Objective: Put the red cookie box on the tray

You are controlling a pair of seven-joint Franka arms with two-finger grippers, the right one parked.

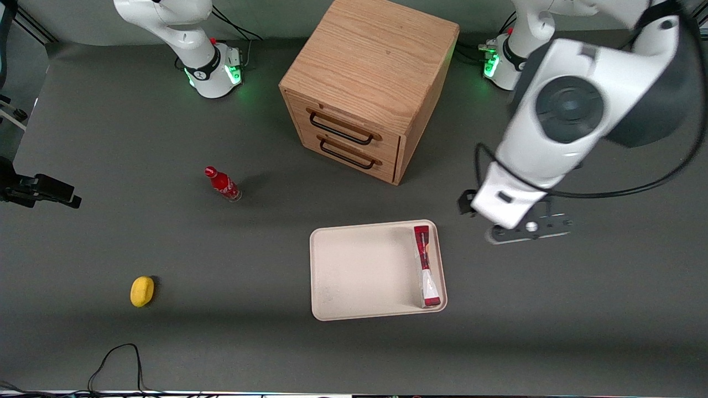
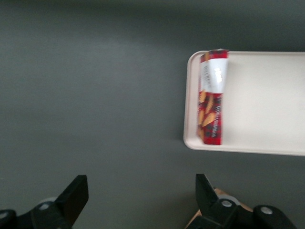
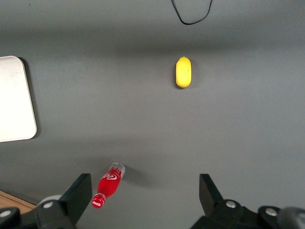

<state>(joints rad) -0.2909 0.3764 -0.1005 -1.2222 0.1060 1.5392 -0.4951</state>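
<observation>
The red cookie box (image 1: 426,266) lies in the cream-white tray (image 1: 354,271), along the short rim nearest the working arm. Its white end points toward the front camera. It also shows in the left wrist view (image 2: 212,95), lying inside the tray (image 2: 267,105) by its rim. My left gripper (image 1: 525,229) hangs above the bare table beside the tray, toward the working arm's end, apart from the box. In the left wrist view the gripper (image 2: 141,195) is open and empty, with only grey table between its fingers.
A wooden drawer cabinet (image 1: 368,83) stands farther from the front camera than the tray. A small red bottle (image 1: 222,184) and a yellow object (image 1: 141,291) lie toward the parked arm's end. A black cable (image 1: 119,359) loops at the table's near edge.
</observation>
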